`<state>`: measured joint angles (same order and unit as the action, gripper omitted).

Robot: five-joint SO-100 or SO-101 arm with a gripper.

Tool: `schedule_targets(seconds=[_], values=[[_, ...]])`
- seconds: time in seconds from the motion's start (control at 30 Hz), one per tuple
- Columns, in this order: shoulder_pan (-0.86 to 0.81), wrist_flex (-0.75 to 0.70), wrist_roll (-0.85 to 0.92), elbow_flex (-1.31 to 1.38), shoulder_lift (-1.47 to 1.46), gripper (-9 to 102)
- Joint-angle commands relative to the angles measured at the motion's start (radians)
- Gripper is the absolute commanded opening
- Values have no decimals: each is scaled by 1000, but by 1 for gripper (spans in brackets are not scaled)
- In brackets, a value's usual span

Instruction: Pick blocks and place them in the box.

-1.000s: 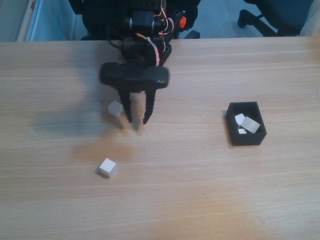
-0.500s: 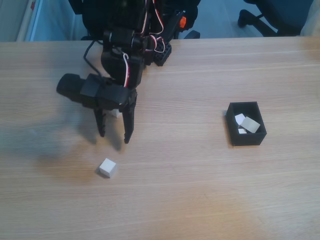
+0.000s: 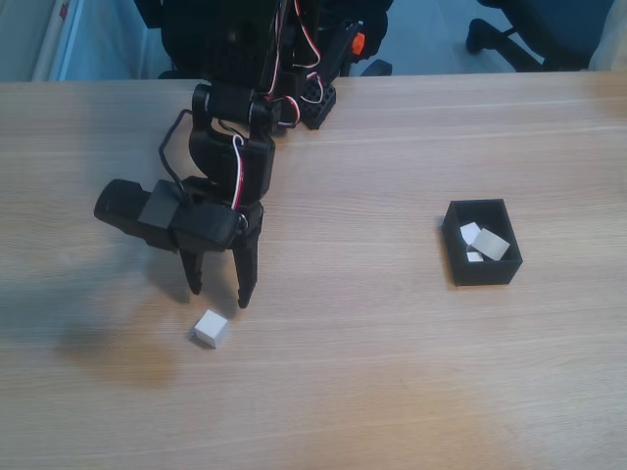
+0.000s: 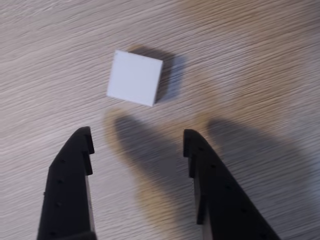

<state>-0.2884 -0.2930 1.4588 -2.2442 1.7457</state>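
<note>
Wrist view: hand [image 4: 137, 140] part open, empty, just short of one block [image 4: 134, 77].

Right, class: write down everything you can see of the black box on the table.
The box is a small, black, open-topped rectangle with thin, matte walls that look like plastic. It sits upright on the wooden table, at the right of the fixed view, slightly skewed to the table's edge. Inside lie white blocks, tumbled at angles; at least three show. Nothing else touches it: the gripper hangs far to its left, jaws apart, just short of a lone block.
</note>
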Motion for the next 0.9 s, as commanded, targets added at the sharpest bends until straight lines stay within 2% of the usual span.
schedule_targets(seconds=[0.0,0.6,0.87], values=[[17,20,-9,63,-5,20],[8,58,-8,195,-170,19],[3,69,-15,244,-222,11]])
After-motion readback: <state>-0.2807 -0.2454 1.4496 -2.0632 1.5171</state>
